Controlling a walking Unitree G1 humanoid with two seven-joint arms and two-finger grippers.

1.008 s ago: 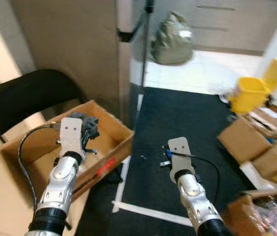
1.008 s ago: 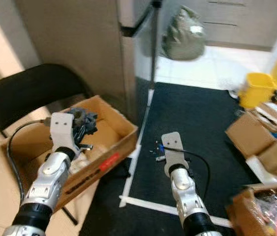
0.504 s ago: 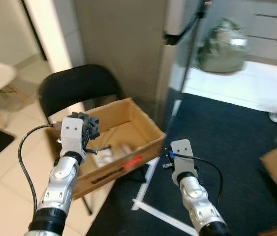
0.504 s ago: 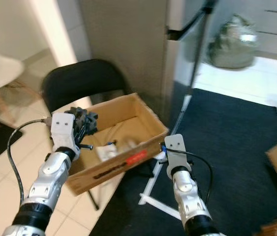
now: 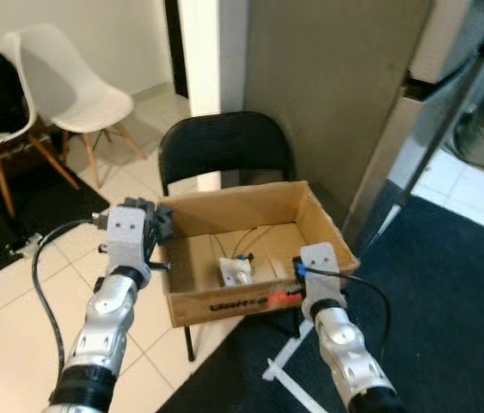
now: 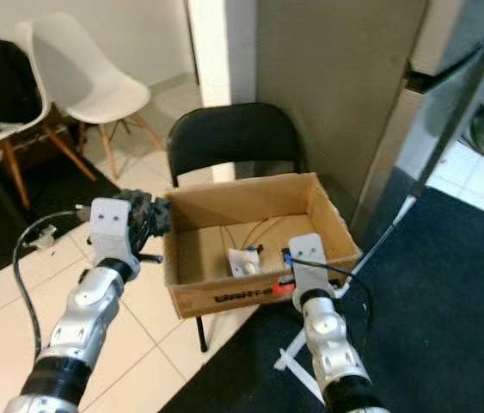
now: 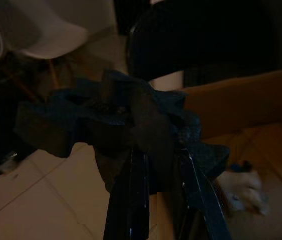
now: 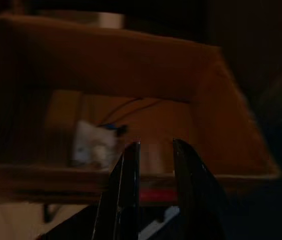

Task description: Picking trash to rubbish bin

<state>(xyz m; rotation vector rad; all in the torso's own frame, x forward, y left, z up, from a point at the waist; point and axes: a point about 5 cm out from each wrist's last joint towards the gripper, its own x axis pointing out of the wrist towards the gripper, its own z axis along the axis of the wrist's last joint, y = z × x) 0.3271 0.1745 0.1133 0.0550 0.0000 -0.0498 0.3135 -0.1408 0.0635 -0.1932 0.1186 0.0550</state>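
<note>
Swinging left since a second ago, the head camera is now taking in white chairs (image 5: 65, 82) and pale tile floor (image 5: 5, 344) where the dark mat and yellow bin were showing; the arms are keeping their pose. Left gripper (image 7: 158, 150) is hanging just outside the near-left corner of the cardboard box (image 5: 310, 206), its fingers (image 7: 130, 200) clamping a crumpled dark wad of trash (image 7: 110, 120). Box is sitting open on the seat of a black folding chair (image 5: 224, 146), with a white scrap (image 5: 235, 269) and thin wires lying inside. Right gripper (image 8: 153, 165) is pointing at the box's front rim beside the red label (image 5: 280, 297), fingers a narrow gap apart and holding nothing. Behind the box a grey partition (image 5: 327, 86) is closing off the far side; dark carpet (image 5: 448, 301) is spreading away to the right.
</note>
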